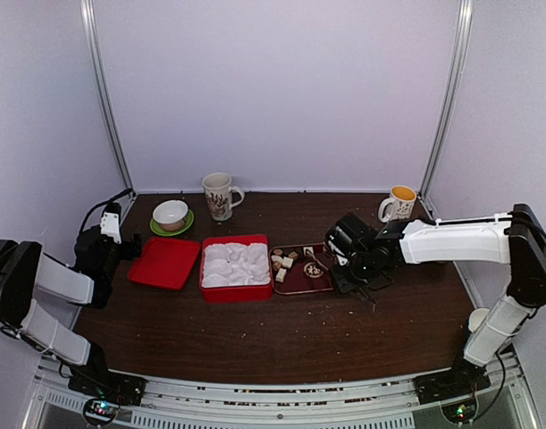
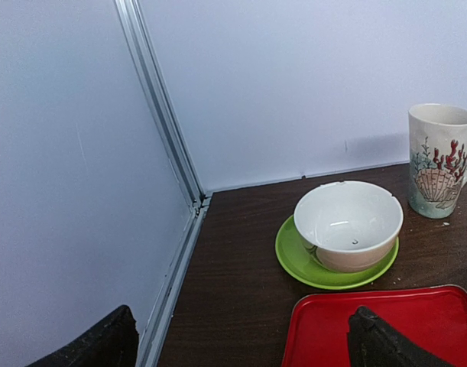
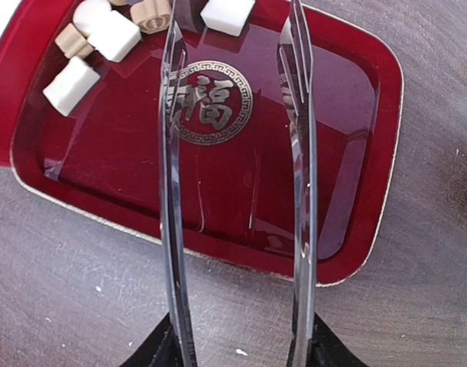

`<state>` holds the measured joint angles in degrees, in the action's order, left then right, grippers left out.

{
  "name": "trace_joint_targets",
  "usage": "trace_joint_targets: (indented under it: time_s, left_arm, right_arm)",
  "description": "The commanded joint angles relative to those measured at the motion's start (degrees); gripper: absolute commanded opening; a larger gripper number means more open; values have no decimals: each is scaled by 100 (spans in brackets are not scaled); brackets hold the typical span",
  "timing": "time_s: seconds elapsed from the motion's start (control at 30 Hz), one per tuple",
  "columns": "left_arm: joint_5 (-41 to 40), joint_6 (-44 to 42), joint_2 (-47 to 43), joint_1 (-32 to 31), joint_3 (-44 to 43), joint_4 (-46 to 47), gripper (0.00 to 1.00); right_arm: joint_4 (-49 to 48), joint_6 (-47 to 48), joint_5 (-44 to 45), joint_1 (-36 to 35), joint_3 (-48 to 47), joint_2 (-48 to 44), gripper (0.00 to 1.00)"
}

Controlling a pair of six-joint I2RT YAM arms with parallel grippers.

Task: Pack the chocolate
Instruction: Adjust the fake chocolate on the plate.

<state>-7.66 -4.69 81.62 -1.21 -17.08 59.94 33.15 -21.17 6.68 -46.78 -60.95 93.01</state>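
Lying near tongs [image 3: 172, 191] in right end effector [image 3: 237, 348] — chocolate [image 3: 115, 34].

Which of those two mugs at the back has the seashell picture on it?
The mug just right of the white bowl on its green saucer; it bears a shell and red coral. The other mug, at the far right, is orange inside.

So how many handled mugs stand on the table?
2: a cream shell-patterned ceramic mug at the back, left of centre; a white ceramic mug with orange inside at the back right.
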Motion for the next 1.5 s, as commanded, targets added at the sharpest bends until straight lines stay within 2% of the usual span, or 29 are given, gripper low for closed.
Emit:
trace_joint_targets:
  time_s: [0.0,0.47,1.17,1.47]
  left_arm:
    - [54,-76,-14,41,49,286,98]
    - [54,-75,-14,34,47,283,98]
    - [54,-76,-12,34,47,288,98]
    - [55,-76,-10,33,47,281,98]
  right_arm:
    - [2,-109,227,116,-310,260,47]
    - [14,44,204,229,-821,788,47]
    - [63,169,-83,245,-886,1024,49]
    - [131,183,77,418,-620,779,44]
